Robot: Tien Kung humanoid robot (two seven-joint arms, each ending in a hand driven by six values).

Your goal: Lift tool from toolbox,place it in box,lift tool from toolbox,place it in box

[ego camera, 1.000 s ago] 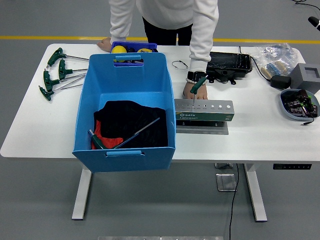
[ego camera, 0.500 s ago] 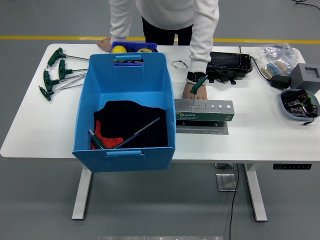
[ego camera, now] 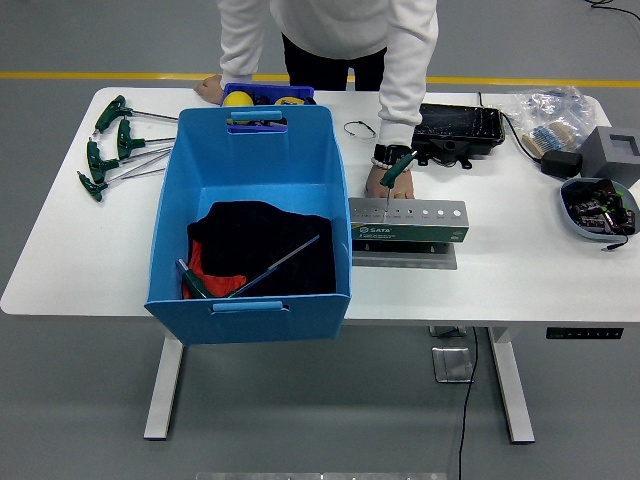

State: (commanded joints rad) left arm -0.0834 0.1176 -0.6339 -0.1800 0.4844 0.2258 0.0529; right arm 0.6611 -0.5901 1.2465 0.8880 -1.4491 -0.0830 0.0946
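Note:
A grey tool stand (ego camera: 408, 222) with a row of holes sits mid-table. One green-handled T-wrench (ego camera: 394, 172) stands in its left end, and a person's hand (ego camera: 378, 182) rests right behind it. The large blue box (ego camera: 250, 220) stands to the left, holding a black and red cloth and one green-handled T-wrench (ego camera: 250, 277) lying across it. Neither robot hand is in view.
Several more green T-wrenches (ego camera: 112, 148) lie at the far left. A small blue tray (ego camera: 266, 95) sits behind the box beside the person's other hand. A black case (ego camera: 458, 127), plastic bags, a grey block and a bowl of parts (ego camera: 598, 208) fill the right side.

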